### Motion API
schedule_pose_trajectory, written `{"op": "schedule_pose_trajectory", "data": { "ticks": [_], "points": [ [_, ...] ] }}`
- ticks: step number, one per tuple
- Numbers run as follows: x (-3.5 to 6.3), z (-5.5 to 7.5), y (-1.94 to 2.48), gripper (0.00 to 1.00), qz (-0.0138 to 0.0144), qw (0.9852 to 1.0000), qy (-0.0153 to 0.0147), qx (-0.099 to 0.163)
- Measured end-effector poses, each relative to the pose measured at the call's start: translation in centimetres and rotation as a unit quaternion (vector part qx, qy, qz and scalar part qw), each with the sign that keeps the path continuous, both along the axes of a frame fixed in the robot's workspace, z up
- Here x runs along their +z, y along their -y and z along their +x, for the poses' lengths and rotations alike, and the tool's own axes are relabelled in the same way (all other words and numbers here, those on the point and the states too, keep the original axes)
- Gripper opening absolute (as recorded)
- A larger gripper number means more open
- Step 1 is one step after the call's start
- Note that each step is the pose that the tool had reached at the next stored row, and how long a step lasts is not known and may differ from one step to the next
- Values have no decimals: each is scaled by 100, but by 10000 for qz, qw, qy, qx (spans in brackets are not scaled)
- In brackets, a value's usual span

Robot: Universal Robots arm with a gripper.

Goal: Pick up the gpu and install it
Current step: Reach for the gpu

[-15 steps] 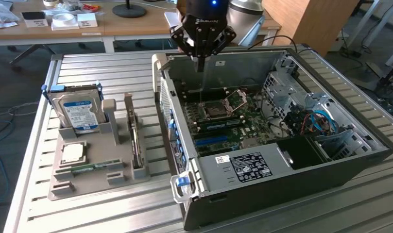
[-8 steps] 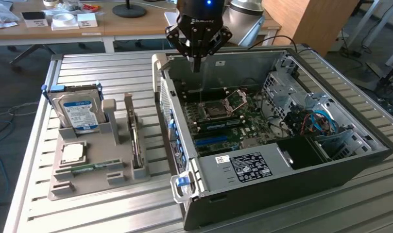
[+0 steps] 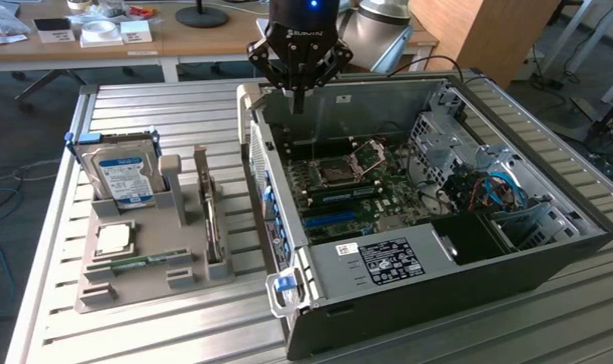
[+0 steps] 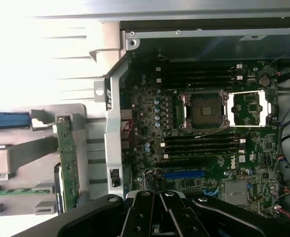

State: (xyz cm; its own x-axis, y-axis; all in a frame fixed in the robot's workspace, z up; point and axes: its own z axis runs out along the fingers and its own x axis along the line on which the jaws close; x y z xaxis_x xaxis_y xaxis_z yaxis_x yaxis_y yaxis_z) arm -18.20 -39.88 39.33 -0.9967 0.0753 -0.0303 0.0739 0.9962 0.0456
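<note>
**Shut and empty over the case, gpu upright in the holder**

Hangs above the far wall of the open computer case [image 3: 468,292], toward its corner on the exterior view's left, with the gripper [image 3: 298,102] pointing straight down. Pressed together at the tips and clamped on nothing. Touches neither the case nor anything inside it.

Looks down, in the wrist view, past the closed gripper [image 4: 160,197] onto the motherboard [image 4: 209,148] lying flat in the bottom of the case. Shows there the bare processor socket [image 4: 204,111] with its latch frame swung open beside it, black memory slots on both sides of the socket, and a blue expansion slot [image 4: 184,174]. Gives the same motherboard [image 3: 357,193] and blue expansion slot [image 3: 332,220] in the exterior view, below and in front of the fingers.

Finds the gpu [image 3: 213,220] outside the case, standing on its long edge in a slot of the grey holder [image 3: 134,284] on the slatted metal worktop [image 3: 164,106], near the case's outer wall on the exterior view's left. Well apart from the gripper. Catches the gpu [image 4: 67,163] edge-on in the wrist view, as a narrow green strip upright in the holder [image 4: 17,158].

Shares that holder with a hard drive [image 3: 122,178] bearing a blue-and-white label, upright at the far end, a processor chip [image 3: 114,239] lying flat, and a green memory stick [image 3: 145,262] standing on its long edge nearer the front.
</note>
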Motion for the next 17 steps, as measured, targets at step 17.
{"op": "schedule_pose_trajectory", "data": {
  "ticks": [17],
  "points": [
    [0,-339,0,11,0,10000,38,0]
  ]
}}
